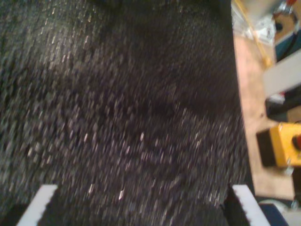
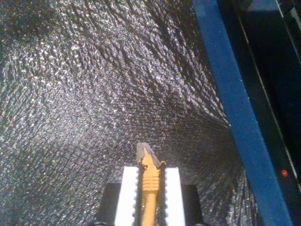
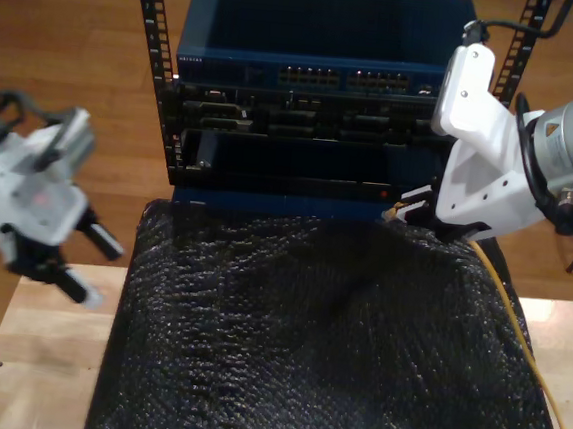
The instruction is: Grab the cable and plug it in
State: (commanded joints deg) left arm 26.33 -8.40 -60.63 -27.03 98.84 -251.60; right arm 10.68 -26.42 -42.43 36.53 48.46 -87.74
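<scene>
The cable (image 2: 149,183) is yellow-orange with a clear plug (image 2: 145,151) at its tip. My second gripper (image 2: 149,174) is shut on it just behind the plug, which sticks out past the white fingers (image 2: 128,188) above the black foam mat (image 2: 94,94). In the exterior view my second gripper (image 3: 408,207) is at the right, close to the front of the blue equipment rack (image 3: 319,77), and the cable (image 3: 522,331) trails down along the mat's right edge. My first gripper (image 1: 141,197) is open and holds nothing. It hovers at the exterior view's left (image 3: 101,271), beside the mat.
The rack's top unit has rows of ports (image 3: 343,79), with dark units below. Its blue edge (image 2: 225,80) runs close beside my second gripper. The black foam mat (image 3: 314,357) covers a wooden table (image 3: 43,354). A yellow box (image 1: 282,143) sits on the wood.
</scene>
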